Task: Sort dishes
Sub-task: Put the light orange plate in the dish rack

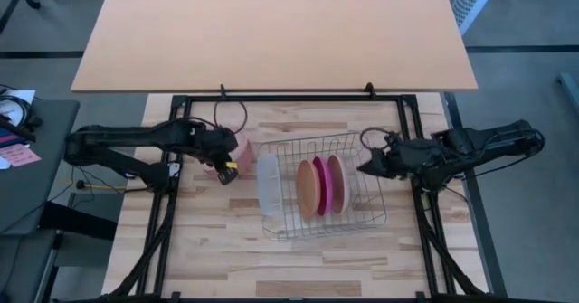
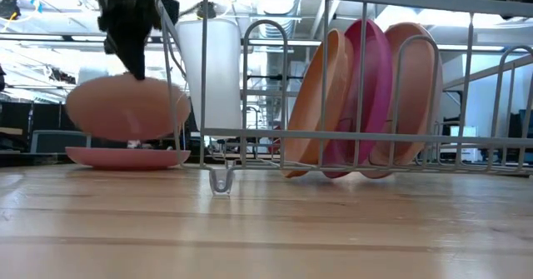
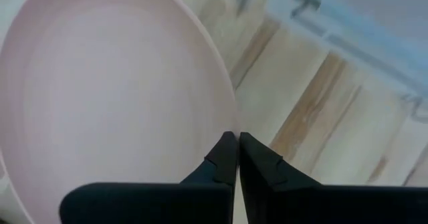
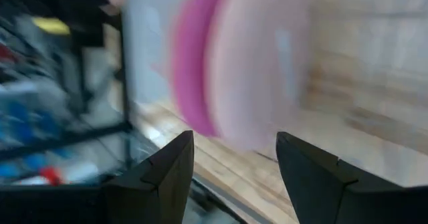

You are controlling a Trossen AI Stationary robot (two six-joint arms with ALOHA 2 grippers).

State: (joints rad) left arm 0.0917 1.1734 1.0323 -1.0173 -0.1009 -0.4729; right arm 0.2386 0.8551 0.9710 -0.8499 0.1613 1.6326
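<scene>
Plates stand on edge in the wire rack (image 1: 321,190) at the middle of the high view: an orange plate (image 1: 308,189), a magenta plate (image 1: 320,185) and a pale pink plate (image 1: 336,183), side by side, with a white tray (image 1: 269,182) upright at the rack's left end. Left of the rack, the left tool (image 1: 230,170) is over the wooden counter (image 1: 226,249) beside a lifted pink plate (image 1: 241,146), mostly hidden under the arm. The right tool (image 1: 365,168) is at the rack's right edge, near the pale pink plate. In the low view, at the left of the frame, the lifted pink plate (image 2: 127,107) hangs from the left tool (image 2: 133,69), just above a red plate (image 2: 127,156) lying flat on the counter; whether the two touch is unclear. The three racked plates lean together at the right. In the left wrist view the left tool (image 3: 237,144) has its fingers pressed together on the rim of the pink plate, which fills the frame's left. In the right wrist view the right tool (image 4: 234,147) stands with fingers well apart, holding nothing, with the pale pink and magenta plates just ahead of it.
</scene>
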